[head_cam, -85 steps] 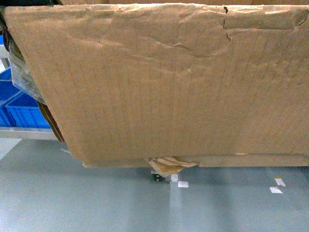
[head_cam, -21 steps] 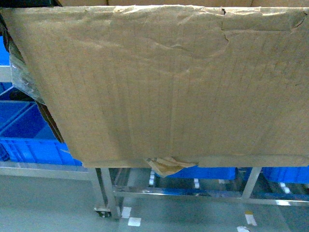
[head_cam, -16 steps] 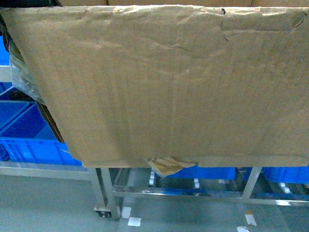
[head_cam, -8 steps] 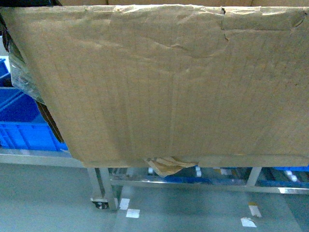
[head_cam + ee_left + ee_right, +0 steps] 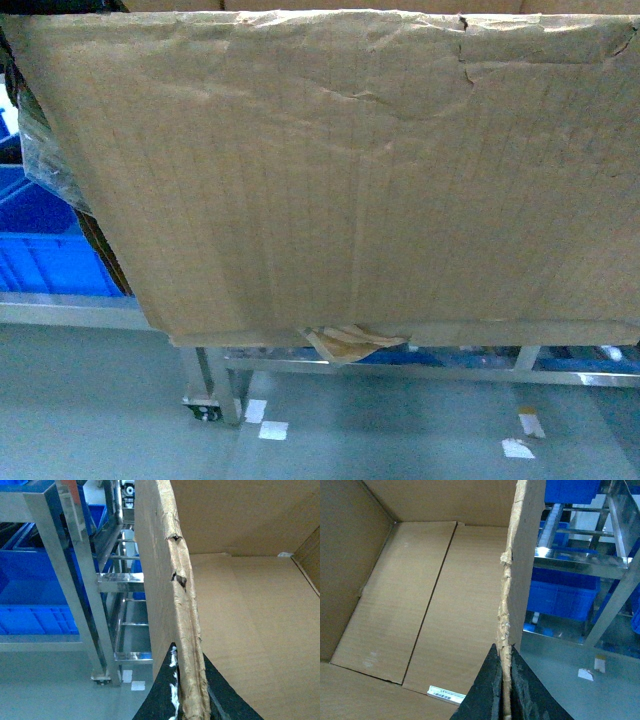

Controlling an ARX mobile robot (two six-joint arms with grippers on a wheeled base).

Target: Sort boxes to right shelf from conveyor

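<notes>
Two end effectors pinch opposite walls of the carton (image 5: 380, 180): the left end effector (image 5: 187, 707) and the right end effector (image 5: 504, 690) each clamp a ragged top edge. Held aloft, the carton fills the head view, with the shelf (image 5: 420, 365) at 6 o'clock below it. Judged best: keep both grips level, advance squarely, and lower it onto the shelf before releasing.

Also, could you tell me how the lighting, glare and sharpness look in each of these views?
Head view: dim, soft, the carton fills the frame. Left wrist view: bright glare on the steel rack, the left gripper dark and soft at the bottom edge. Right wrist view: even light inside the carton, glare on steel, the right gripper blurred.
</notes>
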